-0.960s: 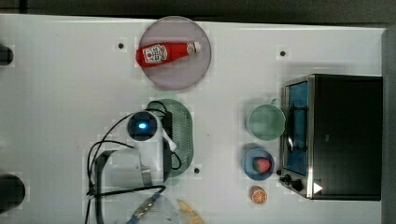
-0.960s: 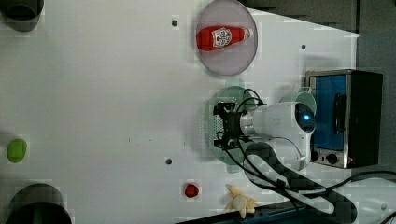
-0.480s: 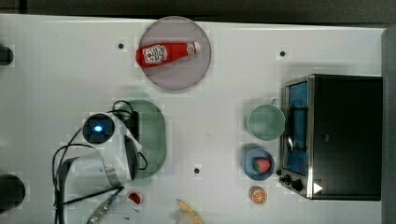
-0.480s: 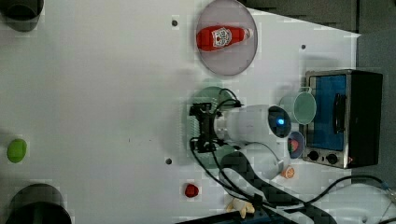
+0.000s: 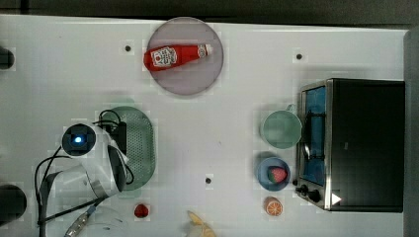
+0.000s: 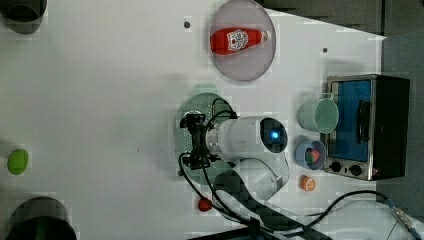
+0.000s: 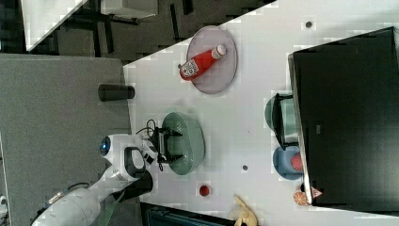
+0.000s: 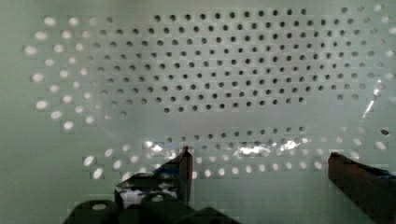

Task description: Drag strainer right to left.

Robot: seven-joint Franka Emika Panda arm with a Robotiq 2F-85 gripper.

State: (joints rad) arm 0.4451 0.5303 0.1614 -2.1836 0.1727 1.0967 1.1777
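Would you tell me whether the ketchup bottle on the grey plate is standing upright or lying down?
Lying down. The ketchup bottle rests on its side across the grey plate, with its white cap toward the top view's right.

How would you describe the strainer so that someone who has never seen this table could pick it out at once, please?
In the top view, start from the grey plate holding the ketchup bottle, then go down toward the top view's left. There, under the robot's gripper, lies the strainer. Unlike the round, plain green cup by the toaster oven, it is an elongated pale green oval full of small holes.
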